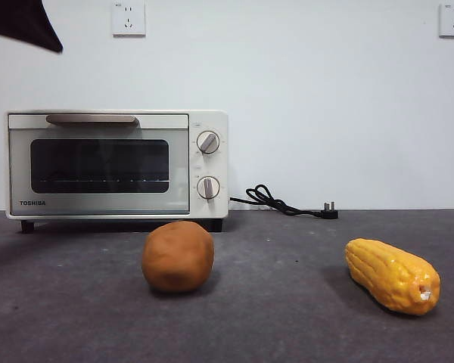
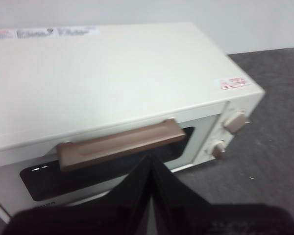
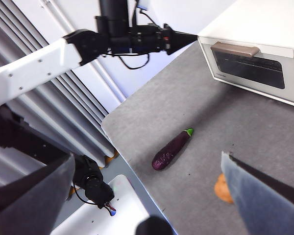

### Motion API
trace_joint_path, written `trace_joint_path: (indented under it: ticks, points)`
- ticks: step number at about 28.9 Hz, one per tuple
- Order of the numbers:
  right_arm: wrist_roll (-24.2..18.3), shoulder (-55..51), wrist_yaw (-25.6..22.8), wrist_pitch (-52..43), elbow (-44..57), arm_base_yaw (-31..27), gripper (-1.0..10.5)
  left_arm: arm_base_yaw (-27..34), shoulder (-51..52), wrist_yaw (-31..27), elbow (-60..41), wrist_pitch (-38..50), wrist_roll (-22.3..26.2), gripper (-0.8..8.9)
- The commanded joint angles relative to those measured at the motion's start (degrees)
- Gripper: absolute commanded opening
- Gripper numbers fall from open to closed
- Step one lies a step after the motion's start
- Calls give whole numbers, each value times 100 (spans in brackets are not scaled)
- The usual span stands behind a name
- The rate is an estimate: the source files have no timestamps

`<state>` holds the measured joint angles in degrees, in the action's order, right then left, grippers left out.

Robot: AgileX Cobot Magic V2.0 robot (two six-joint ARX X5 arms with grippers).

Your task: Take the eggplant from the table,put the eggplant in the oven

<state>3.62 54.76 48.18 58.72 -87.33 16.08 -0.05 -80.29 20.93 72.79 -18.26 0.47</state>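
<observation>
Eggplant (image 3: 171, 149): we saw it lying alone on the surface (image 3: 225, 117), oven (image 3: 257, 63) at its 1 o'clock.
Left end effector (image 2: 152, 169): pressed together near the oven handle (image 2: 120, 144).
Right end effector (image 3: 147, 196): spread apart high over the table.

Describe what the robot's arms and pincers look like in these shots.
The left arm has a white boxy link, then a black wrist section with loose black cables, ending in a black tapered left pincer. The right pincer has two broad dark jaws, blurred and greyish this close. No markings can be made out.
</observation>
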Motion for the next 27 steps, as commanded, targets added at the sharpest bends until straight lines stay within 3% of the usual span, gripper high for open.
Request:
trace_joint_path:
  ticks: [1,16,27]
  points:
    - [-87,52,-9,-17,-28,11,509,57,-330,-22,85,129,81,-6]
    - [-133,354,-37,164,-28,11,505,105,-1447,-155,490,809,129,-6]
    - [-136,433,-46,153,-28,11,505,105,-1838,-315,498,800,321,-6]
